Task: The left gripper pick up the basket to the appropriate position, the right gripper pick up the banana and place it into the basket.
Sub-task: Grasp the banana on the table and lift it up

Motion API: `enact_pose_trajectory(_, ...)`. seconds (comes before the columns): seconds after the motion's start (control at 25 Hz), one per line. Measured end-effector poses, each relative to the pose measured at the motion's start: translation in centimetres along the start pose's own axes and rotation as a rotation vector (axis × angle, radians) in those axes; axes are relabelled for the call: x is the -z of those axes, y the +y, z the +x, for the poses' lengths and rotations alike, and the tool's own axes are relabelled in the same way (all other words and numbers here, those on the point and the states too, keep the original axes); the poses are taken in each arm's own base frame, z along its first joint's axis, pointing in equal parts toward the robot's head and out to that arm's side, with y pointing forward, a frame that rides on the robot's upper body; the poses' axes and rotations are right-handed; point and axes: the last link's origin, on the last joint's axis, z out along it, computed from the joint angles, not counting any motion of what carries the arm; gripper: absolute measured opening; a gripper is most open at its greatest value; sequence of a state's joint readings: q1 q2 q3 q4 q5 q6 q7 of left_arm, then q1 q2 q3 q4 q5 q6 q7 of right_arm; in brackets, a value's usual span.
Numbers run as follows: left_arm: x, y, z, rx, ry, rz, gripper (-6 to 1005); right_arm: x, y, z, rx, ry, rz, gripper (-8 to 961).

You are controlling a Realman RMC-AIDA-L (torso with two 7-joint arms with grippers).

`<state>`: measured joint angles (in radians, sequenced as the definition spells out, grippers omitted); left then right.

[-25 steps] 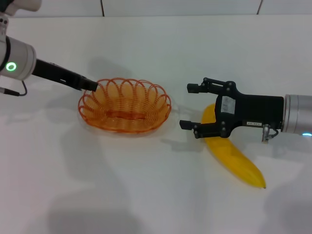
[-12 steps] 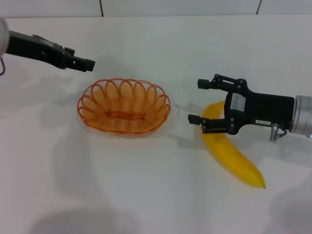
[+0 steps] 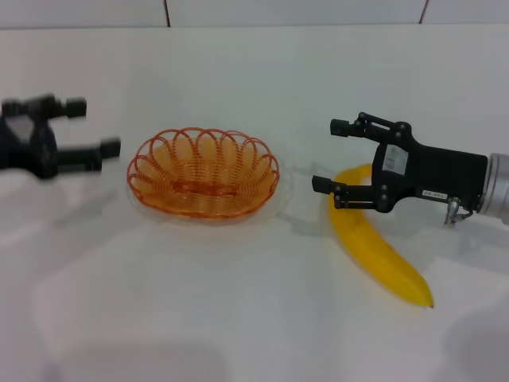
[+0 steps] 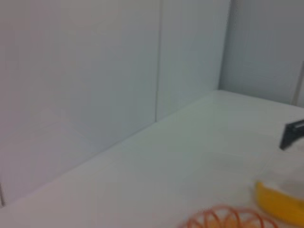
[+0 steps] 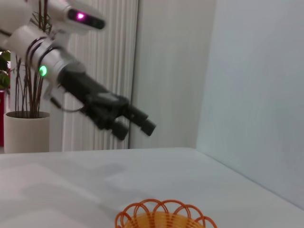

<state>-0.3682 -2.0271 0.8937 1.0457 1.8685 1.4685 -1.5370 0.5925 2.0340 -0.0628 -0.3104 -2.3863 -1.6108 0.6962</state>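
Note:
The orange wire basket (image 3: 199, 147) rests on the white table, left of centre. My left gripper (image 3: 94, 126) is open and empty, hovering just left of the basket and apart from it. The yellow banana (image 3: 378, 247) lies on the table to the basket's right. My right gripper (image 3: 328, 155) is open and empty, above the banana's upper end, with its fingertips pointing toward the basket. The left wrist view shows the basket rim (image 4: 223, 216) and the banana's end (image 4: 280, 202). The right wrist view shows the basket (image 5: 164, 218) and the left gripper (image 5: 137, 122).
The white table (image 3: 238, 318) ends at a tiled wall (image 3: 238, 12) at the back. A potted plant (image 5: 26, 128) and a ribbed panel stand far off behind the left arm.
My left gripper has left the basket's left rim, lifted off and drawn back to the left. The basket stays put. My right gripper has shifted a little to the right over the banana.

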Motion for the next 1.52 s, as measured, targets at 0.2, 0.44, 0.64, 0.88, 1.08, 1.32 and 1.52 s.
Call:
enact_pose_trajectory(0.2, -0.3, 1.6, -5.0, 0.034, 0.006, -0.031, 868, 0.4, -0.1, 0.1, -0.041, 0.007, 0.007, 833)
enact_pose_trajectory(0.44, -0.3, 2.2, -6.8, 0.069, -0.009, -0.04, 813, 2.1, -0.1, -0.5, -0.076, -0.001, -0.018, 831)
enact_pose_trajectory(0.64, -0.3, 2.2, -6.7, 0.062, -0.002, -0.038, 810, 3.5, 0.0, 0.4, -0.189, 0.129, -0.053, 829)
enact_pose_trajectory(0.88, -0.6, 2.1, -6.4, 0.057, 0.009, -0.039, 811, 4.1, 0.2, 1.4, -0.278, 0.261, -0.091, 827)
enact_pose_trajectory(1.08, -0.5, 2.0, -6.5, 0.071, 0.027, -0.03, 811, 4.1, -0.1, 1.9, -0.359, 0.31, -0.067, 826)
enact_pose_trajectory(1.32, -0.2, 2.0, -6.6, 0.079, 0.048, -0.022, 811, 4.5, -0.2, 2.3, -0.438, 0.334, -0.032, 823)
enact_pose_trajectory(1.52, -0.1, 1.9, -6.6, 0.08, 0.052, -0.017, 810, 4.4, -0.2, 2.8, -0.452, 0.375, -0.025, 822)
